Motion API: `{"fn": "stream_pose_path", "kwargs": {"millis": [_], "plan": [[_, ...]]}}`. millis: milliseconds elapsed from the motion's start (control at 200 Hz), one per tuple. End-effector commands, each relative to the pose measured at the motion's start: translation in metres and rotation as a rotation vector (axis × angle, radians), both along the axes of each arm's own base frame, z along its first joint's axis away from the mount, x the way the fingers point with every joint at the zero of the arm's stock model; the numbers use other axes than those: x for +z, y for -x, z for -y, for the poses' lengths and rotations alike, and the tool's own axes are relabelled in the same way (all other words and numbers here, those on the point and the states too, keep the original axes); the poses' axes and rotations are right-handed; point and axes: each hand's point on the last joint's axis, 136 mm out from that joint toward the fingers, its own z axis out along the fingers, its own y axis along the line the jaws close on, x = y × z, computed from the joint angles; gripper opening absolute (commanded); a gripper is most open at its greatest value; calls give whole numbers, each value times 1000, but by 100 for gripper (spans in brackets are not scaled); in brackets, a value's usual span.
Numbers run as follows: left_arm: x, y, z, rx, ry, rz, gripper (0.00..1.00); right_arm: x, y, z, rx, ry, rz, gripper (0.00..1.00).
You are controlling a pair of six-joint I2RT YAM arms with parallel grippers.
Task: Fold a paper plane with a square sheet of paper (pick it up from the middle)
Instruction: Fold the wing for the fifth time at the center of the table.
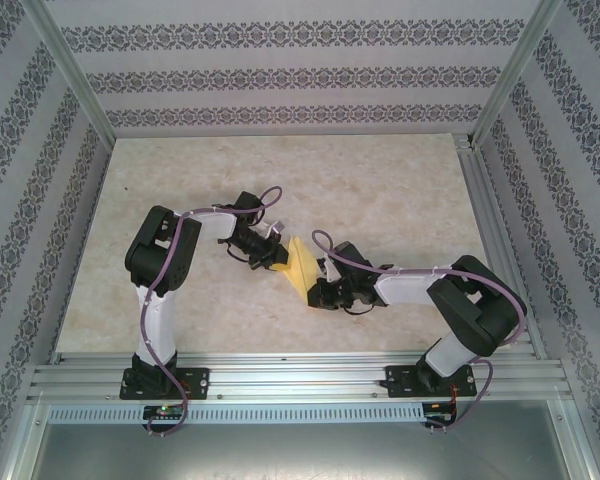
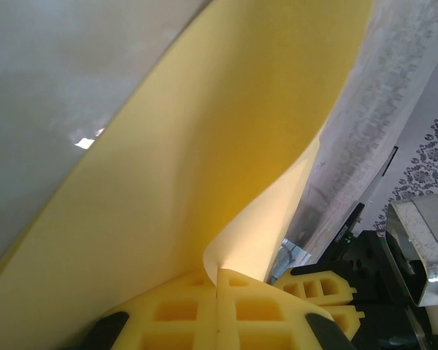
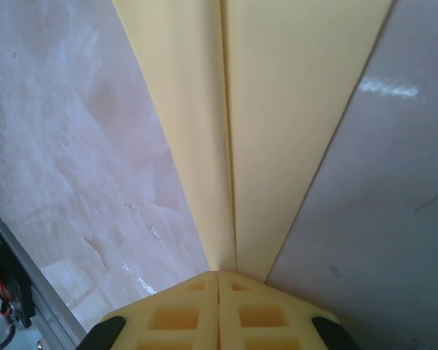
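L gripper [image 2: 217, 292] pinched tight on the paper [image 2: 204, 146], pads flush at frame bottom. R gripper [image 3: 219, 283] clamped on it too, centre crease running up from its tips. Sheet spans both arms, mid-table [image 1: 380, 200], only a flap lifted. Mid-fold, I'd say. Next move prob needs one side to release & regrip w/o slackening.

The left arm [image 1: 162, 255] and right arm [image 1: 472, 308] bend inward, wrists nearly meeting, each with jaws clamped together.

The sheet of paper [image 3: 292, 109] looks matt and smooth; the marbled surface [image 1: 380, 180] shines glossy; rails [image 1: 300, 378] are metal.
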Motion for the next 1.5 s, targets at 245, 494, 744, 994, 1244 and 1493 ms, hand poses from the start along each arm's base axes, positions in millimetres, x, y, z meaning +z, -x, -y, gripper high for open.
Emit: {"fn": "stream_pose_path", "kwargs": {"millis": [245, 494, 744, 994, 1244, 1493], "plan": [[-36, -3, -19, 22, -113, -5, 0, -22, 59, 34, 120, 196, -212, 8], [-36, -1, -18, 14, -99, -12, 0, 73, -37, 0, -27, -45, 69, 12], [-35, -1, -17, 11, -94, -12, 0, 67, -87, -28, -54, -109, 82, 10], [-36, 0, -17, 10, -94, -15, 0, 20, -97, -34, -62, -25, 13, 9], [-40, 1, -19, 7, -105, -28, 0, -20, -80, -15, -65, 81, -70, 8], [-41, 0, -20, 9, -118, -26, 0, 47, -115, -32, -71, -45, 53, 9]]}}
